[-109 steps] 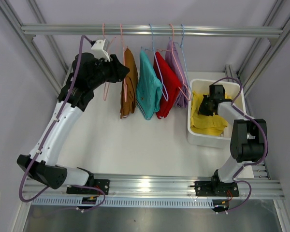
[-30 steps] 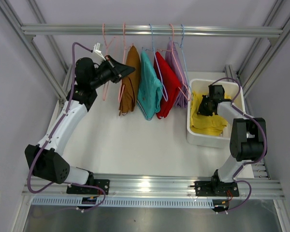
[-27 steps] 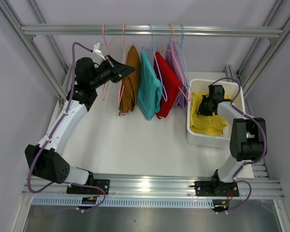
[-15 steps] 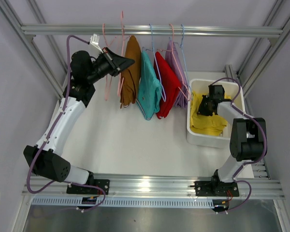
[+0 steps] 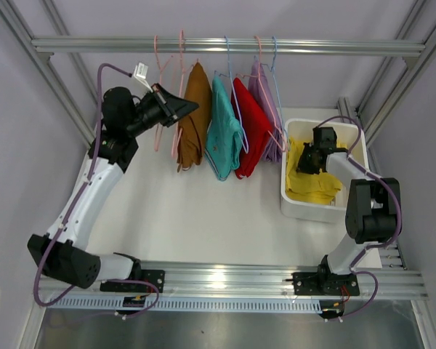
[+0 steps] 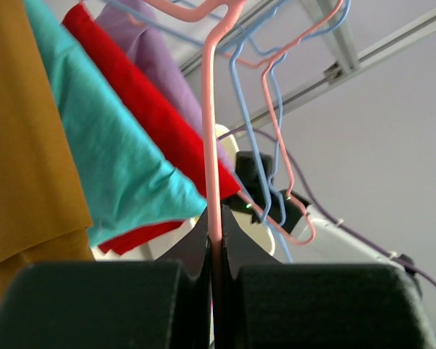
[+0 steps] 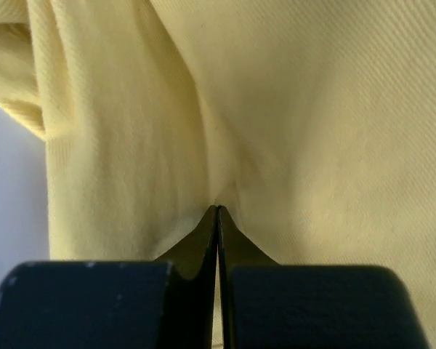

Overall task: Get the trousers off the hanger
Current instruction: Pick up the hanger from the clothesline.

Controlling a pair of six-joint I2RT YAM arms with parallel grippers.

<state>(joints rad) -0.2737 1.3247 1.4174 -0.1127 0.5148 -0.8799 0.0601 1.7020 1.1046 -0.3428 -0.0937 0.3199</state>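
Robotics lab test cell: aluminium-profile frame (image 5: 312, 46), plain pale walls (image 5: 14, 145).

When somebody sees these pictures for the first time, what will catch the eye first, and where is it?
The row of small cloth garments by the metal rail at the back: brown trousers, teal trousers, red trousers, lavender trousers. Left of them, the left gripper is shut on a pink wire hanger. At the right, yellow trousers lie in a white plastic bin, with the shut right gripper touching them.
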